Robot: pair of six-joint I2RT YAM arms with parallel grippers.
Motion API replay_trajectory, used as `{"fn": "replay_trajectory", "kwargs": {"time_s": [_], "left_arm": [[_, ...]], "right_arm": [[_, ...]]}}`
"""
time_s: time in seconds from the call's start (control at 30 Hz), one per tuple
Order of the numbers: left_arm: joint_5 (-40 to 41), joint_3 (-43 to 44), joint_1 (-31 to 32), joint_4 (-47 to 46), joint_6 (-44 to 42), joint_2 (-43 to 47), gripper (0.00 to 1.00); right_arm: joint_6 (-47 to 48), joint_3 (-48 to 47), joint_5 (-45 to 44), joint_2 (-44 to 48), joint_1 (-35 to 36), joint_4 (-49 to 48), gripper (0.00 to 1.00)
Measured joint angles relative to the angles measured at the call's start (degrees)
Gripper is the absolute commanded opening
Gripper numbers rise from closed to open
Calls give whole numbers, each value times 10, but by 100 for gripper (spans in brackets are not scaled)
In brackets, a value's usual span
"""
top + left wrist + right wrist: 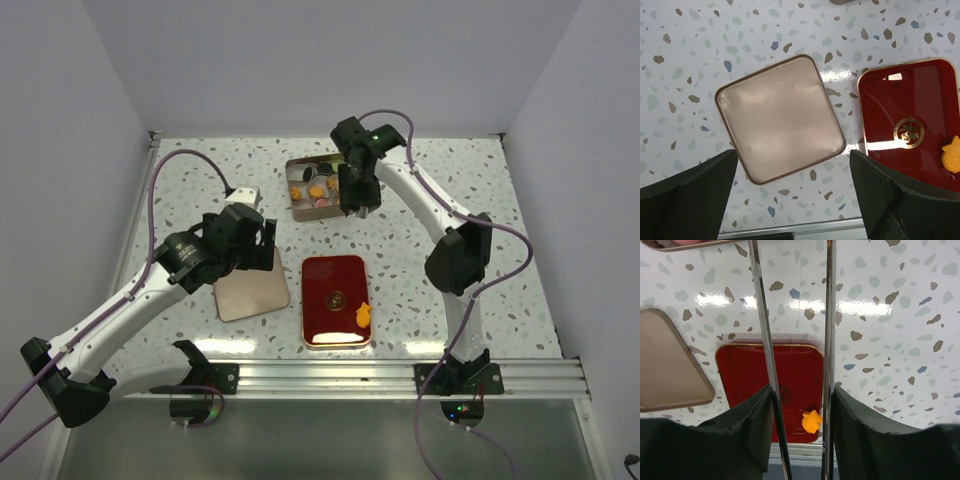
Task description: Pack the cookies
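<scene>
Your right gripper [801, 390] clasps thin metal tongs [765, 340] near the speckled bench's [510, 210] far edge; your left gripper [792, 160] hangs wide open.

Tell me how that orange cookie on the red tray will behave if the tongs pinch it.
The orange cookie looks small and lumpy, so it is probably light and may twist between the thin, smooth tongs. The red tray is glossy, so a nudge would likely slide the cookie. Its ragged edge hints it could crumble.
</scene>
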State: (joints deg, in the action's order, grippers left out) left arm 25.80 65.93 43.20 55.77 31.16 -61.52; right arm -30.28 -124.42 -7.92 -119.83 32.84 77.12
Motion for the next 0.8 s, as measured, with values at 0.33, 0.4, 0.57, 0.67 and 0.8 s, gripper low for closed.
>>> {"fn": "replay_trajectory", "kwargs": {"time_s": [0.33,0.4,0.57,0.67,0.8], "left_arm": [[0,14,0,0,13,-3,100],[0,15,0,0,13,-3,100],[0,15,0,0,15,-3,100],[1,15,0,1,23,-3,100],[0,15,0,2,27,-3,100]], "right_arm": [[21,85,1,67,-71,-23,48],[23,118,-2,86,-98,-35,48],[30,194,-1,112,-160,-67,47],[33,238,0,117,-177,-88,46],[35,301,1,119,-183,-122,45]]}}
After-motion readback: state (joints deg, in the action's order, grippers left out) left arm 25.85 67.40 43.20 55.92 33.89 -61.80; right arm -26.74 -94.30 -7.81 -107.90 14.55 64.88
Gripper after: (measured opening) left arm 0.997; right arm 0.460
